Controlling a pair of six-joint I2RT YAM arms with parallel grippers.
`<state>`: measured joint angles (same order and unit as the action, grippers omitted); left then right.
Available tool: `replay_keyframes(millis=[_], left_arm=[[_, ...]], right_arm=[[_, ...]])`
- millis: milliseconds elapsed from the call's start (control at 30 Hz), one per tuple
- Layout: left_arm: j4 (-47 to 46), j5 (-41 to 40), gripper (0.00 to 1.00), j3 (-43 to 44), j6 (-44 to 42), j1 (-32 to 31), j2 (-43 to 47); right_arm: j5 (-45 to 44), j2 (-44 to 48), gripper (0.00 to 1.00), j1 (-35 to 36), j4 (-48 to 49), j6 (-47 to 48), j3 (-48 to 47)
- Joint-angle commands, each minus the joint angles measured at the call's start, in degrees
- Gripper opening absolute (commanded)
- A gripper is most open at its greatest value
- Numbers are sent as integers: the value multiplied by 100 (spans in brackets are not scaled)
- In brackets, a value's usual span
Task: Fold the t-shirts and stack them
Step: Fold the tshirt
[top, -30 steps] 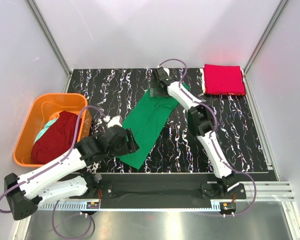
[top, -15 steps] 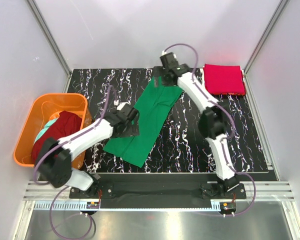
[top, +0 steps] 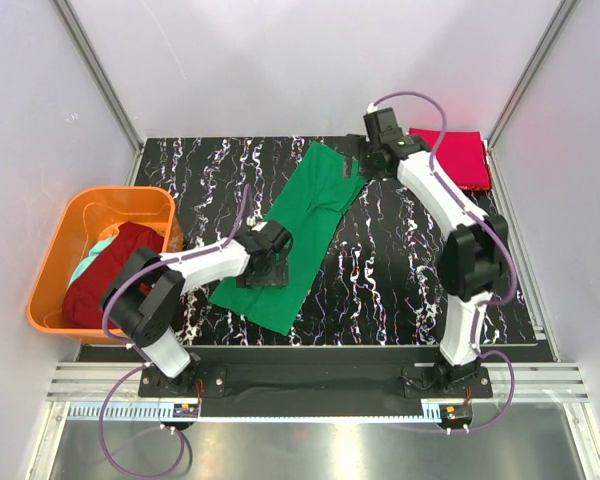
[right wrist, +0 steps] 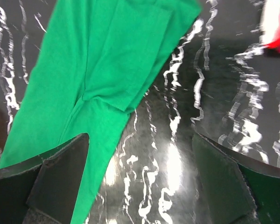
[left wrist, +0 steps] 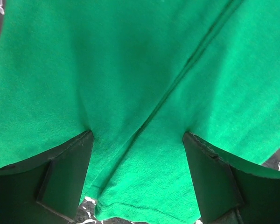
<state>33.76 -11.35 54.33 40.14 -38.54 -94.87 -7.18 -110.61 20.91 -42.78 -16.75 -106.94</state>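
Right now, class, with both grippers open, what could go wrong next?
The left gripper sits over layered folds of the green t-shirt; closing may pinch only the top layer. The right gripper hangs over bare table beside the far end; it may miss. Its arm could nudge the folded red t-shirt.

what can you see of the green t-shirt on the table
The kelly green soft cotton t-shirt lies flat on the black marbled table, folded lengthwise into a long strip running diagonally from near-left to far-right. A fold edge runs along it, layers overlapping at the far end. The open left gripper is over its near part; the open right gripper is near its far end.
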Motion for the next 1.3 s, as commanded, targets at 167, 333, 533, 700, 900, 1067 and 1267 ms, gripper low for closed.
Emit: replay_keyframes(millis=[167,333,533,700,900,1067,1267], left_arm=[[-985,1503,82,-633,1513,-1260,-76],[-1178,1785,82,-468,2050,-1787,56],[-1267,2006,81,-221,1998,-1832,591],[-644,1619,81,201,1603,-1683,1180],[-335,1425,81,0,1356,-1227,2180],[-221,1259,81,-290,1303,-602,3148],[-326,1153,82,-537,1137,-268,3783]], right_arm=[[42,-1785,100,71,684,84,-1168],[-91,-2728,100,177,640,444,-2347],[-82,-3371,95,335,648,664,-2816],[-117,-3643,88,467,798,691,-2868],[23,-4801,86,493,149,419,-4359],[427,-5446,87,371,50,-29,-5374],[1158,-5341,90,326,639,-408,-5285]])
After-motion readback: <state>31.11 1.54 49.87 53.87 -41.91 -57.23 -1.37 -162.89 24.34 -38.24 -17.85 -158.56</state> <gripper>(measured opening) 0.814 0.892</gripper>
